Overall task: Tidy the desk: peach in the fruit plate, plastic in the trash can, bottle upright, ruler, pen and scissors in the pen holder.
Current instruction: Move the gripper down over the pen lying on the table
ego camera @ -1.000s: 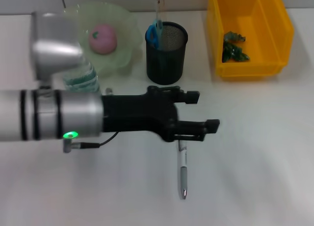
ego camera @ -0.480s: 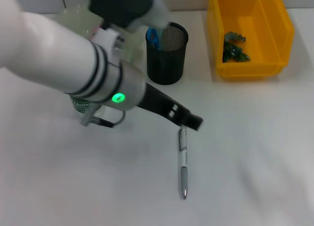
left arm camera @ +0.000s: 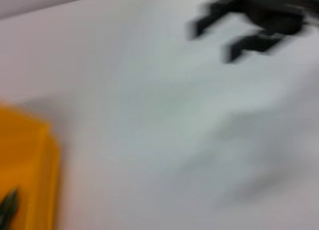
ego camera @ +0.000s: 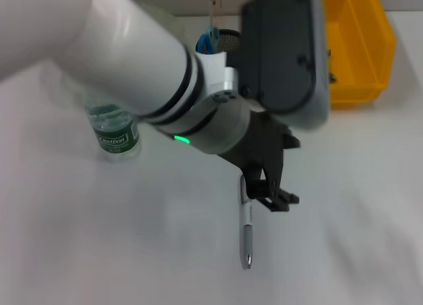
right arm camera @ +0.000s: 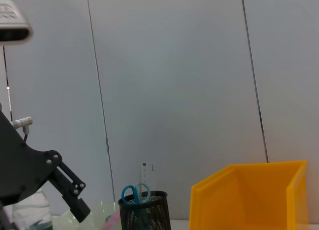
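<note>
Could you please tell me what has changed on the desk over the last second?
The left gripper has swung round and come down over the upper end of the pen, fingers open, not yet gripping. The pen, the bottle and the pen holder have not moved.

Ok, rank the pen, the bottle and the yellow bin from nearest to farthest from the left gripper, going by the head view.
1. Pen: right at the left gripper, lying on the desk just under its jaws.
2. Yellow bin: at the back of the desk on the robot's right.
3. Bottle: upright, off to the robot's left.

Bottle and bin are not a near call.
</note>
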Robot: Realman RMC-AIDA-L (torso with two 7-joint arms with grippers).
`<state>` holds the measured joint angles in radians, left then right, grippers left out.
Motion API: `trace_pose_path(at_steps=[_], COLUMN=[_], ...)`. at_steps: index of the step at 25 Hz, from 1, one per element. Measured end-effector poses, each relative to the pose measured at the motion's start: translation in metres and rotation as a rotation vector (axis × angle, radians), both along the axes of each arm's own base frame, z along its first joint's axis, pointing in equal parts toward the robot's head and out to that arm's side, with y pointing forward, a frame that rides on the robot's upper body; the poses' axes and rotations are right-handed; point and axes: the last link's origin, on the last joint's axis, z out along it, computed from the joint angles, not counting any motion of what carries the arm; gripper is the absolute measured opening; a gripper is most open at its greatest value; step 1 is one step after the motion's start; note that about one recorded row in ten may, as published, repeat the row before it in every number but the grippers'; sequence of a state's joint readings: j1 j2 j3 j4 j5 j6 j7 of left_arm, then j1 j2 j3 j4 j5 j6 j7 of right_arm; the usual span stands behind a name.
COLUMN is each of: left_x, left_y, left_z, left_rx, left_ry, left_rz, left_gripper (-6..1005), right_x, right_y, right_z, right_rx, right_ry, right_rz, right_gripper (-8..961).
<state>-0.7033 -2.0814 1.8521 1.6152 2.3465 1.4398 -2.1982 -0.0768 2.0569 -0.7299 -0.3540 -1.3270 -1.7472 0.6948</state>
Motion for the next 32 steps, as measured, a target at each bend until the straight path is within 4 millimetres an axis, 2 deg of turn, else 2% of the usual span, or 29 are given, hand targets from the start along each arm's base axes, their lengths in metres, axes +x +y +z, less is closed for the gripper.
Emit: trace_pose_path(at_steps=[7,11,13,16,18,24,32], left_x=[0.010,0.010,0.010,0.006,0.001,-0.008,-0.012], left_y=[-0.008,-0.012,-0.023,-0.024,-0.019,-0.017,-0.017], left_z=[-0.016,-0.022,-0.035,-0.039,-0.042,-0.050,-0.060], left_rx=[-0.209,-0.244,-0.334,-0.372,-0.414,-0.458,-0.541], left_ry=[0.254,0.301,0.381,0.414,0.441,0.468,0.523], left_rz=[-0.489,-0.590,-0.766,-0.833,-0.967,-1.145,-1.222], left_gripper=[779,776,774,772,770,765,758], right_x=[-0.002,-0.004,-0.005,-0.007,-0.008,-0.009,-0.008], right_y=[-0.001,0.000,-0.001,-0.001,-0.001,-0.002,0.000], right_z=[-0.006,-0.008,-0.009,-0.014,-0.019,-0.029,-0.035], right_rx=[-0.017,-0.038,-0.045,-0.075,-0.099,-0.123,-0.136], right_ry=[0.044,0.080,0.092,0.107,0.116,0.134,0.139], right_rz=[-0.014,-0.018,-0.018,-0.010,-0.013,-0.033,-0.054], right_gripper=[632,632,632,633,633,633,633])
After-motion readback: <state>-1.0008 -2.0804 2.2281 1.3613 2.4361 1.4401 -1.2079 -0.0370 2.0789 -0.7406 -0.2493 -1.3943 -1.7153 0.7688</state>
